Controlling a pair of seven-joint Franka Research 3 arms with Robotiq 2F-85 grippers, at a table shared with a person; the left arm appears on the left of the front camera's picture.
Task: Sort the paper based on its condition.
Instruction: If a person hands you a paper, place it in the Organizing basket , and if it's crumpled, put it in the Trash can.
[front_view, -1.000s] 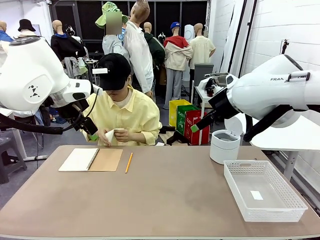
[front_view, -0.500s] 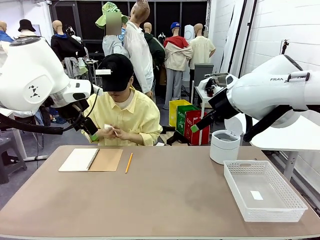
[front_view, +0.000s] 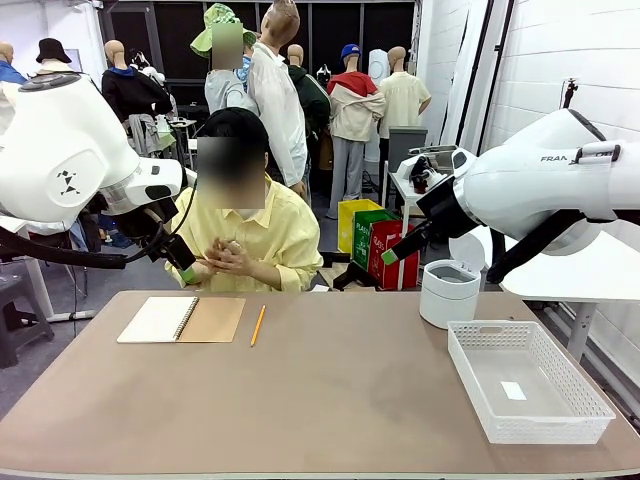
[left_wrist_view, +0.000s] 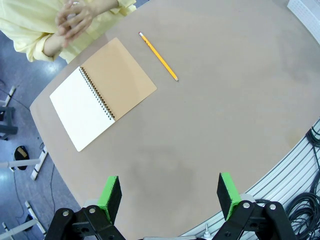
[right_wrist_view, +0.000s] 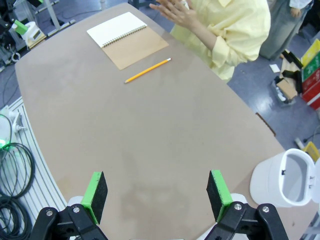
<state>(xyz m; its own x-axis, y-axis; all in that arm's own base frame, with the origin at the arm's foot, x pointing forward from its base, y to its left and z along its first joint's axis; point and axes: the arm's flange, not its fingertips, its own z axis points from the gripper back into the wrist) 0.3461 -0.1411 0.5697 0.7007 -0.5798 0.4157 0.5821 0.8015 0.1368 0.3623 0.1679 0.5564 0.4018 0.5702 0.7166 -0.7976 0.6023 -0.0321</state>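
Front view: person's hands are pressing together past the bench's far edge.
Paper: one flat piece is lying in the white basket by the right edge.
Left jaws: hanging wide, gripping nothing.
Right jaws: hanging wide, gripping nothing.
Notebook: lying open near the far left corner, pencil just beside.

The left arm and the right arm hung raised, one at each side, neither touching anything. The left gripper pointed downward, its jaws spread wide and empty. The right gripper was likewise angled down, jaws wide apart, gripping nothing.
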